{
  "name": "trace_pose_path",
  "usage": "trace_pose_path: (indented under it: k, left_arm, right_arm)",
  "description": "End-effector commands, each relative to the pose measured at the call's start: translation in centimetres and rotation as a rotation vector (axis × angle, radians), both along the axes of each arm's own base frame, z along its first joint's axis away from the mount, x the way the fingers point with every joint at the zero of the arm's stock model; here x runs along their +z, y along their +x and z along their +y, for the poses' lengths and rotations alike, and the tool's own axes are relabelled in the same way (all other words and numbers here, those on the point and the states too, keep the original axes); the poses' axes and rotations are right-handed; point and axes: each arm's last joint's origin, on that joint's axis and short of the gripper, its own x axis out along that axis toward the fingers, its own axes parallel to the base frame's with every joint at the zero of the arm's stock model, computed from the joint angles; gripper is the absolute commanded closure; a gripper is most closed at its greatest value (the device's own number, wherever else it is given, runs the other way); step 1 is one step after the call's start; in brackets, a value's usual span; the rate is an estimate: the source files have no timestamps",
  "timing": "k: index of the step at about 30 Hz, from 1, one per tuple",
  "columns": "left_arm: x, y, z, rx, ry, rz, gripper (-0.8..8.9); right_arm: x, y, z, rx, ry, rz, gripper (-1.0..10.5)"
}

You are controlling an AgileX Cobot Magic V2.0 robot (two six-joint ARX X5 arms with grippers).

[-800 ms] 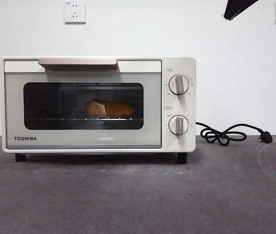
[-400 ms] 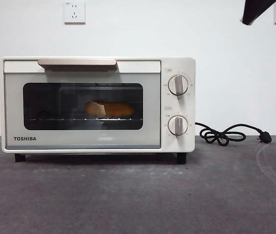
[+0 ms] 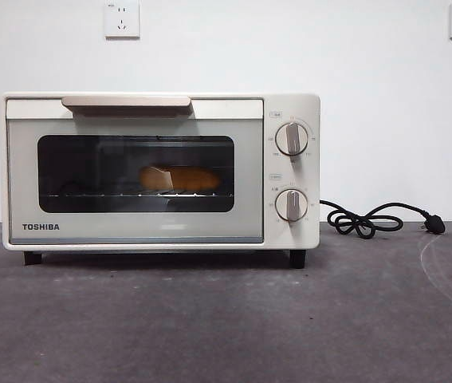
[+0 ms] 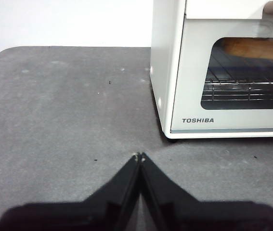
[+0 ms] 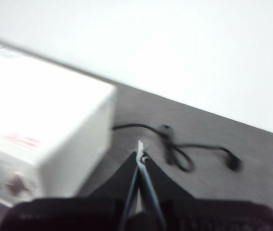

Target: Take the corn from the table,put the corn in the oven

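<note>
The corn [image 3: 179, 179] lies on the wire rack inside the cream-white oven [image 3: 160, 170], seen through the dark glass of its closed door. The left wrist view also catches the corn [image 4: 254, 48] behind the glass of the oven [image 4: 223, 72]. My left gripper [image 4: 139, 156] is shut and empty, low over the table [image 3: 226, 319] off the oven's Toshiba-logo corner. My right gripper [image 5: 140, 153] is shut and empty, held high above the oven [image 5: 40, 130] on its knob side, over the cord. Neither gripper shows in the front view.
A black power cord [image 3: 377, 219] with its plug lies coiled on the table to the right of the oven; the right wrist view shows the cord [image 5: 184, 151] blurred. Two wall sockets [image 3: 122, 19] sit high on the white wall.
The black arm tip at the top right of the front view moved right and upward, then left the picture. The oven and corn have not moved.
</note>
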Motion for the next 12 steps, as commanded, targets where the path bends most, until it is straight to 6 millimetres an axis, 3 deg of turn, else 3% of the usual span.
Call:
trace_pose_path:
  k: [1,7,12]
  left_arm:
    - [-0.3,0.1,0.0,-0.002,0.005,0.001,8.17]
    - [-0.3,0.1,0.0,-0.002,0.005,0.002,8.18]
    - [-0.3,0.1,0.0,-0.002,0.005,0.003,8.17]
  right_arm:
    - [-3.4,-1.9,-1.5,-0.095,0.026,0.026,9.6]
    - [-11.1,-5.9,-2.6,-0.204,0.019,-0.042,9.6]
    - [-18.0,-7.7,-2.4,-0.21,0.036,-0.085,9.6]
